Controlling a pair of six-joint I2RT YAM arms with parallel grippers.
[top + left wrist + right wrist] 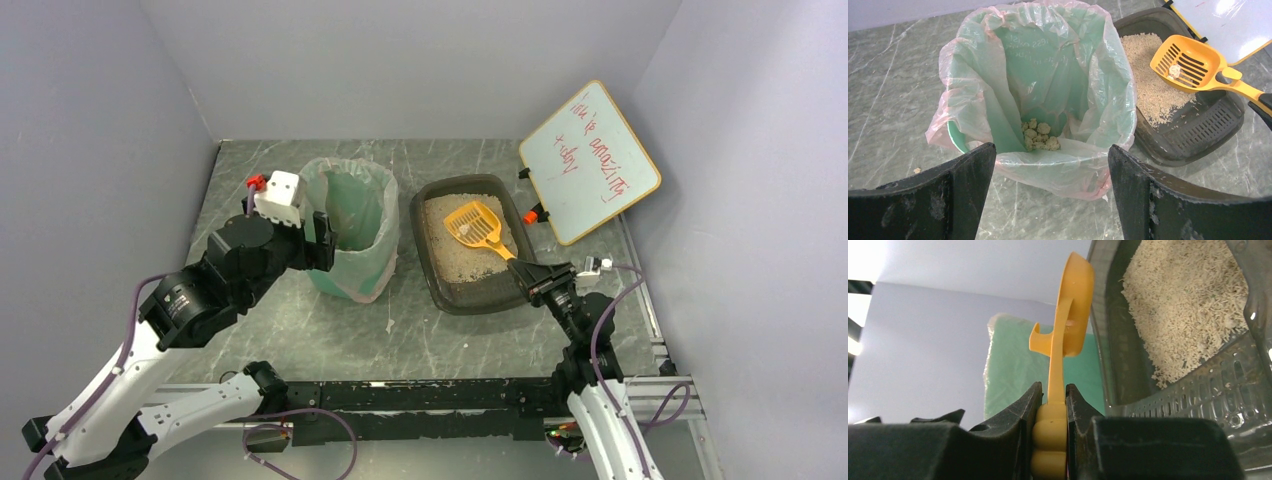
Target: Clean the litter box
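Scoop [478, 225] over litter box [470, 298], clump [1174, 71] aboard.
Right claw [530, 275] clamps handle level against spilling; left claw [1050, 165] agape by bin [352, 265], box's nine o'clock.

The right gripper [524, 270] clamps the orange scoop [474, 223] by its handle, the head ahead of the fingers over the litter box [428, 262]. The green bin [352, 262] stands just ahead of the left gripper [322, 240].

dark grey litter box [436, 262], beige litter inside
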